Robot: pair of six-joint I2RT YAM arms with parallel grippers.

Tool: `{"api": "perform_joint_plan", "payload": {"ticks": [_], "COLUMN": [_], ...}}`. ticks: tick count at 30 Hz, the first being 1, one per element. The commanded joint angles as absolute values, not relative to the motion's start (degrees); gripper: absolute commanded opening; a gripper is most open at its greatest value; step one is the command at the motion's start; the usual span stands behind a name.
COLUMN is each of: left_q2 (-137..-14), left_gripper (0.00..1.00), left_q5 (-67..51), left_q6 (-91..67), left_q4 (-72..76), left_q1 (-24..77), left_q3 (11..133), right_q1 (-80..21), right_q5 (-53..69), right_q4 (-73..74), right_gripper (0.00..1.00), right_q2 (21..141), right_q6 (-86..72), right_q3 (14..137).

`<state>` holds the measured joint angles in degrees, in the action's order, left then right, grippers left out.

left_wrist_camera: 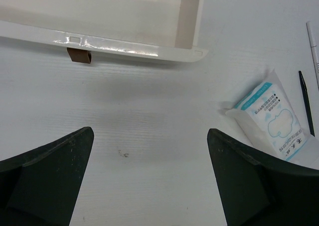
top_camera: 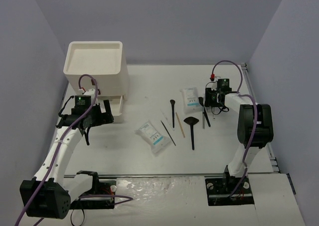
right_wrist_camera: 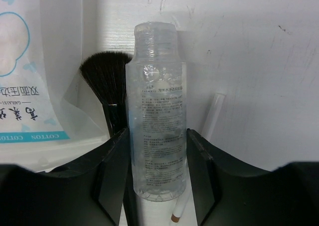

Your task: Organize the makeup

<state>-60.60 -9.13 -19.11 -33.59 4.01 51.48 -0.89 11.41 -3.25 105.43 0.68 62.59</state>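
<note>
At right wrist: right claw (right_wrist_camera: 157,138) grips clear bottle (right_wrist_camera: 155,86), unseen from above | left claw (left_wrist_camera: 150,133) open

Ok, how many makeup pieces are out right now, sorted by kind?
white packets: 2
black brushes: 3
thin sticks: 4
clear bottle: 1
Total: 10

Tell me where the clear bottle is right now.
In the right wrist view, the clear bottle sits centre frame, clamped in the right gripper, with a black brush and a white packet just left of it.
</note>
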Motion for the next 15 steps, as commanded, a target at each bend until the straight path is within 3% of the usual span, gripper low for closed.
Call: {"api": "perform_joint_plan", "payload": {"ticks": [1,5,15], "left_q2": [-60.3,-60.2,-55.0], "left_gripper": [0.97,0.97,0.97], "left_q5": [-8.7,-10.0,-21.2], "left_q6": [-18.7,-19.1,-34.7], "left_q4": [-31.8,-31.0,-19.8], "left_q1": [3.5,3.7,7.1], "left_q3": [54.0,53.9,56.0], "right_q1": [-1.2,-2.3,-16.0], "right_q5": [10.4,9.7,12.1], "right_q4": [-6.3,-6.3,-10.3], "right_gripper": [0.22,0.01,0.00], "right_q2": [103.7,100.0,80.3], "right_q6": [1.8,2.1,-3.7], "right_q3": [65.0,64.8,60.3]}}
